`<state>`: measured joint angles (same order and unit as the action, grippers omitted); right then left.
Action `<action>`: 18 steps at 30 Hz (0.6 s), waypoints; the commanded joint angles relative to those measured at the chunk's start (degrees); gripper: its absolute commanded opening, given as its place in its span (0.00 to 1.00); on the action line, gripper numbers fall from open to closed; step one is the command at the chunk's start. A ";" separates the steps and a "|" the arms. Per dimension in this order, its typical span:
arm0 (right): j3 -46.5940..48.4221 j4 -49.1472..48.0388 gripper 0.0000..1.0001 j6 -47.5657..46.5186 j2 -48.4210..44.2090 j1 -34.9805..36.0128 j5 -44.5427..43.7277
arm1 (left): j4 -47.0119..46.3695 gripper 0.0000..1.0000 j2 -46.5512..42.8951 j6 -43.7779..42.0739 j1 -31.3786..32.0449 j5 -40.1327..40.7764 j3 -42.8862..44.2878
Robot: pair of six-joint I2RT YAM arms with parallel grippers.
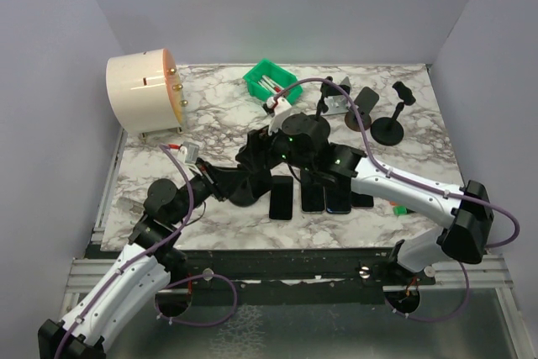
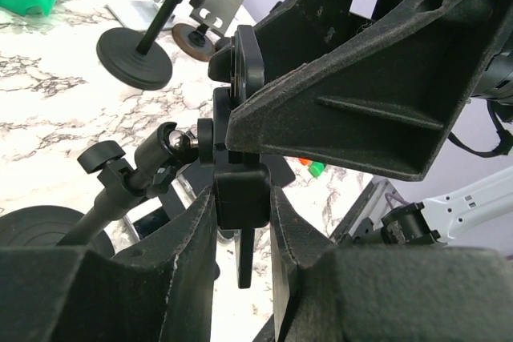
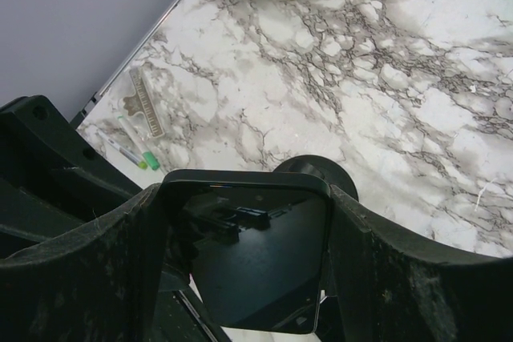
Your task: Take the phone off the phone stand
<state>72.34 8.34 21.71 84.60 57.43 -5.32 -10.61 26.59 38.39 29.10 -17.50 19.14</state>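
In the right wrist view a black phone (image 3: 256, 262) with a dark glossy screen sits between my right gripper's (image 3: 248, 198) fingers, which press on its two long edges. The phone stand's round black base (image 3: 317, 172) shows on the marble just behind it. In the left wrist view my left gripper (image 2: 240, 199) is shut on the black block of the phone stand's cradle (image 2: 240, 190). The stand's ball joint (image 2: 171, 142) and stem run down to the left. Both grippers meet at the table's middle (image 1: 271, 153) in the top view.
Several phones (image 1: 313, 195) lie flat just in front of the grippers. Two more black stands (image 1: 388, 128) and a metal one (image 1: 340, 105) stand at the back right. A green bin (image 1: 271, 80) and a cream round appliance (image 1: 143, 94) sit at the back.
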 commanded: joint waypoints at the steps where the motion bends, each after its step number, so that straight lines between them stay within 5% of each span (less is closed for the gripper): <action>1: -3.38 0.97 0.00 1.02 -2.29 -0.31 -2.66 | -5.88 0.00 -1.85 2.35 0.19 -1.06 -1.23; 13: -10.76 -9.26 0.00 8.09 -6.64 -0.35 1.54 | -9.69 0.00 -5.49 7.43 0.18 1.97 -5.05; 18: -8.97 -6.08 0.00 7.15 -5.37 -0.36 0.42 | -8.38 0.00 -5.07 7.27 0.21 3.05 -4.20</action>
<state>62.81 -0.95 29.41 79.18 57.43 -4.38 -16.51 21.80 43.99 29.50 -17.54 14.20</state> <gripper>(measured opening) 0.751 0.276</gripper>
